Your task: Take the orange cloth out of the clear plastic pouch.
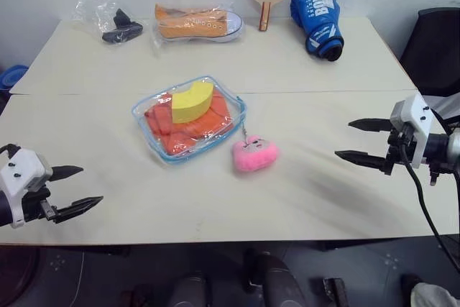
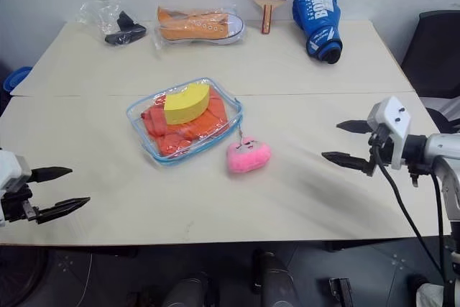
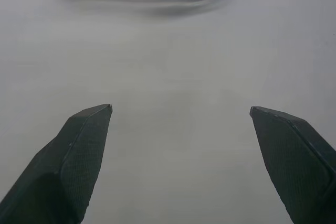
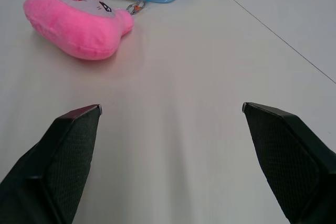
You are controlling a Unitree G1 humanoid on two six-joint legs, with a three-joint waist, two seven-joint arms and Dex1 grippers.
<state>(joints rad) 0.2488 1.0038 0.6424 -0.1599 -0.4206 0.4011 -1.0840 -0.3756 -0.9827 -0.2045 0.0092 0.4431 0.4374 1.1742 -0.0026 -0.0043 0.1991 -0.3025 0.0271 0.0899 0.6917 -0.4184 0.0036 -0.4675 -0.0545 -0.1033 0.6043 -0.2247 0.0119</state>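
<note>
Nothing done: cloth (image 1: 188,129) sits inside pouch (image 1: 233,106). I hold both grippers, left (image 1: 80,188) and right (image 1: 353,140), fingers spread, empty, well apart from it.

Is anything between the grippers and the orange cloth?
Yes. The orange cloth lies inside the clear plastic pouch with blue zipper trim, so the pouch wall covers it. A yellow wedge-shaped block sits over the cloth. Bare table separates the pouch from the open left gripper and right gripper.

Orange cloth (image 1: 188,126) folded inside clear plastic pouch (image 1: 141,110), mid-table.
</note>
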